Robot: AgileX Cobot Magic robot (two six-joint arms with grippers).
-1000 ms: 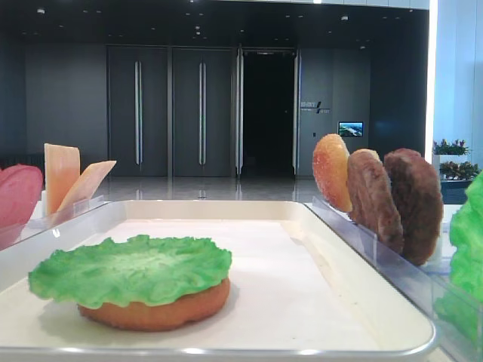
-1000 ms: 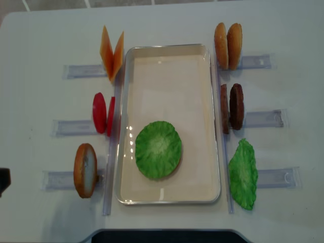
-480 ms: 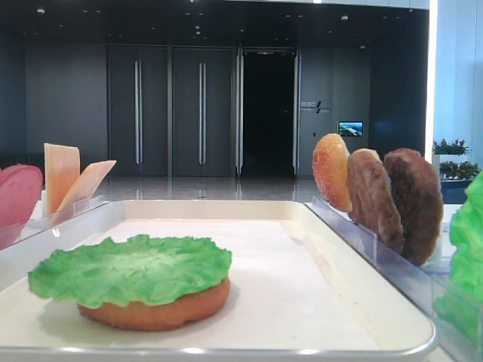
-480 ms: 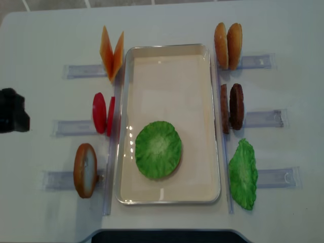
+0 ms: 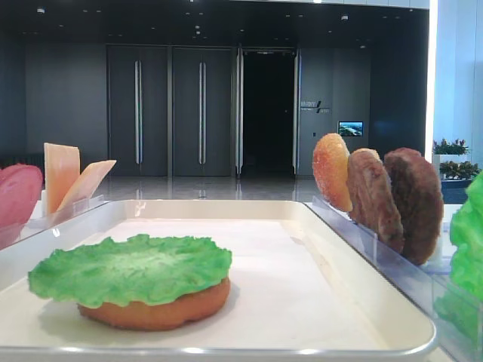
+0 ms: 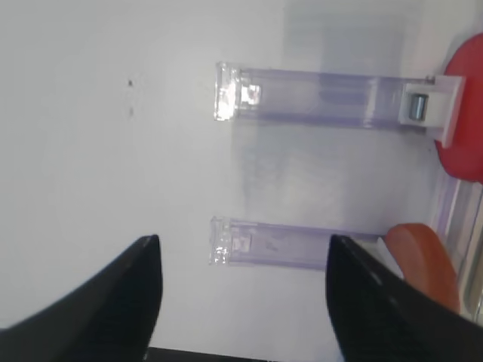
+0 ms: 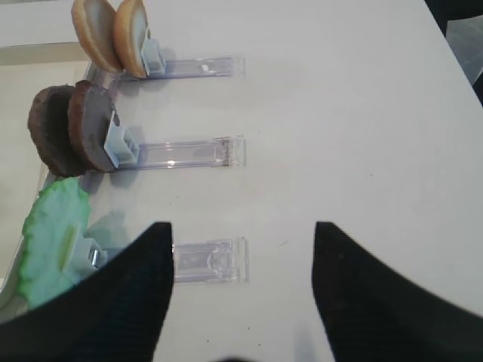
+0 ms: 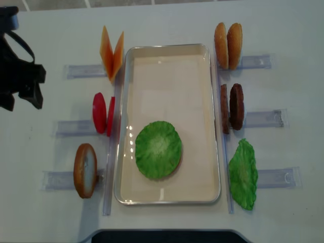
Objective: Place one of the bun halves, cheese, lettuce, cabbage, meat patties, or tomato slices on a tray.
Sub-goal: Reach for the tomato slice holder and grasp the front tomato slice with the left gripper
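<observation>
Left hand [image 8: 21,97] spread above white table [image 8: 283,30]

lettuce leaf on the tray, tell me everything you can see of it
The lettuce leaf is a flat, bright green round piece with ruffled edges and a paler centre, looking like moulded plastic. It lies level on top of a bun half, covering it and overhanging mostly on the left. The stack sits in the near part of the tray, slightly left of centre. Nothing else touches it; no gripper is near.
</observation>
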